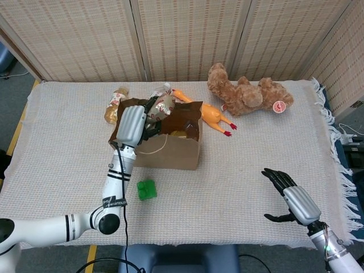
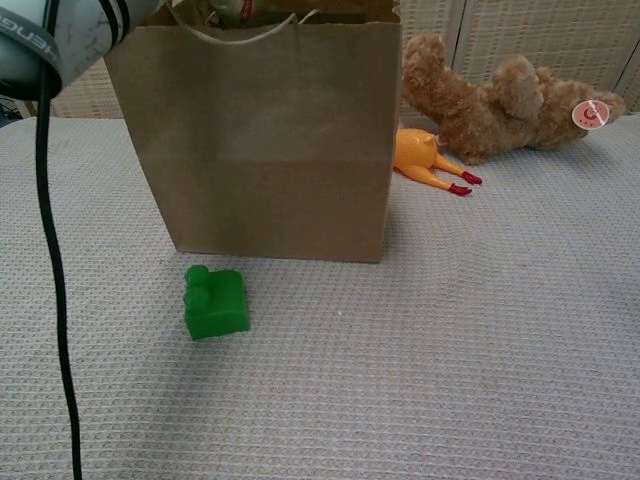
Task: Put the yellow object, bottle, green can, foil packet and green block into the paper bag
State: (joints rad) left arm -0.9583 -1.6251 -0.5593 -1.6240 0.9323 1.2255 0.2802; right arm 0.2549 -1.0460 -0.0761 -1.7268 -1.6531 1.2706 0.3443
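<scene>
In the head view, your left hand (image 1: 132, 124) holds the crinkled foil packet (image 1: 161, 107) directly above the brown paper bag (image 1: 170, 153); your right hand (image 1: 290, 196) hangs spread and empty, well apart. In the chest view, the packet's lower edge (image 2: 240, 10) sits just inside the bag's mouth, so release goes straight down.

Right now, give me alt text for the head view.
The left robot hand holds a foil packet over the open paper bag. A green block lies in front of it; the right robot hand rests open.
</scene>
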